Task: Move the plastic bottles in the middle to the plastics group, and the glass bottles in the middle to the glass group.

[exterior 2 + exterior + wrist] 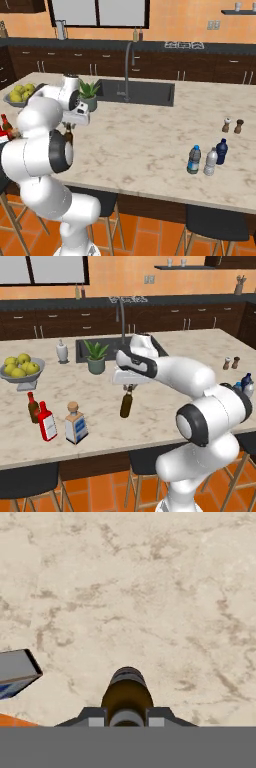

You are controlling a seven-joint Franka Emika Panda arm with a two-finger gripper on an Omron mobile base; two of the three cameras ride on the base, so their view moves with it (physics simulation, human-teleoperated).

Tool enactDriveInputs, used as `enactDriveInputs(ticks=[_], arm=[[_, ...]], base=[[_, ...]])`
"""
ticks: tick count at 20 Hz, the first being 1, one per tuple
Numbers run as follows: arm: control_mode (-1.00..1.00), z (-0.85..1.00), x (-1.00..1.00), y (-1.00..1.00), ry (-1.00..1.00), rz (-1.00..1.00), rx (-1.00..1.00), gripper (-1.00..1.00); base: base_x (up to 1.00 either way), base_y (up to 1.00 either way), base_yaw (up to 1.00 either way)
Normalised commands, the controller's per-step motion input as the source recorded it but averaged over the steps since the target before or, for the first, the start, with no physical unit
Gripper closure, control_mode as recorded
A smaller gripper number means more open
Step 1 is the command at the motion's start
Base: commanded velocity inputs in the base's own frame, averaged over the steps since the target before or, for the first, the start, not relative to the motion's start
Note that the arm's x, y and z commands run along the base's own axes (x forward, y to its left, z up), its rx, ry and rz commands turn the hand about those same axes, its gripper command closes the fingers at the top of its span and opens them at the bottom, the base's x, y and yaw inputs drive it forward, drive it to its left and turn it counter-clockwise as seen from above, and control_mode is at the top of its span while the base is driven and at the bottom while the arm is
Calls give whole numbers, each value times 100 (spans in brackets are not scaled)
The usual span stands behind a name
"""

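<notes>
The hand (129, 387) is standing closed on the neck of the slim dark brown long-necked bottle (126, 405), which is hanging upright over the middle of the marble counter (165, 401); whether its base is touching the surface cannot be told. In the hand view the bottle's neck (127, 694) is sitting between the two finger tips (91, 716), with veined stone beyond it. Toward the counter's left front, the squarish clear bottle with a cork stopper (75, 423) is standing just beside the flat red bottle (47, 421) and the short dark brown bottle (33, 407). At the far right, the small water bottle with a blue label (194, 160) is standing just beside the pale clear bottle (211, 162) and the dark blue bottle (221, 151). The salt and pepper shakers (233, 125) are standing behind these. A bowl of green fruit (21, 370) and a potted plant (96, 357) are sitting near the sink (137, 92).
</notes>
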Motion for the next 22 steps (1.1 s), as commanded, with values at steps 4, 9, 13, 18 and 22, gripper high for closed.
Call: enactDriveInputs(ticks=[4, 9, 13, 18, 22], arm=[[-100, 6, -12, 92, 0, 0, 0, 100], [-100, 1, 16, 80, 0, -1, 0, 100], [-100, -1, 13, 60, 0, -2, 0, 100], [-100, -2, 4, 49, 0, -7, 0, 100], [-100, -11, 14, 31, 0, -11, 0, 100]], base=[[0, 0, 0], [0, 0, 0], [0, 0, 0], [0, 0, 0], [0, 0, 0]])
